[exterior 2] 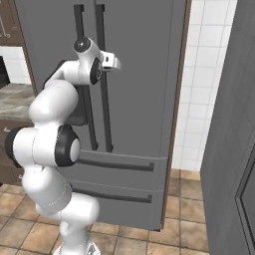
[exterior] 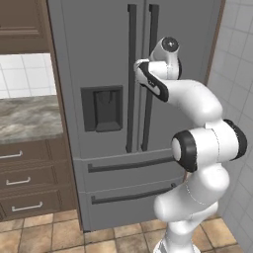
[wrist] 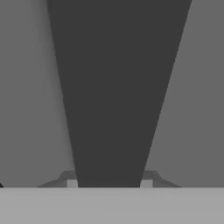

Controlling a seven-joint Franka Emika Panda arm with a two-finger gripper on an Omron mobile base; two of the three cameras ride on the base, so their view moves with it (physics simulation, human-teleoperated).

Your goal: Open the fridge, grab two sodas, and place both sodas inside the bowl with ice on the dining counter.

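Here the claw (wrist: 109, 183) grips the right door's upright handle (wrist: 116, 87) (fingers either side), on the closed fridge (exterior: 99, 59).

Square white wall tiles (exterior: 237, 59) rise on the right, and more white tiling (exterior: 27, 74) sits above a grey-brown marbled stone worktop (exterior: 27, 118). Below it stand brown wooden drawers (exterior: 29, 180) with pale bar handles; a brown wooden upper cabinet (exterior: 22, 24) hangs above. The floor is tan-brown square tiles (exterior 2: 187, 226). Light is even and soft.
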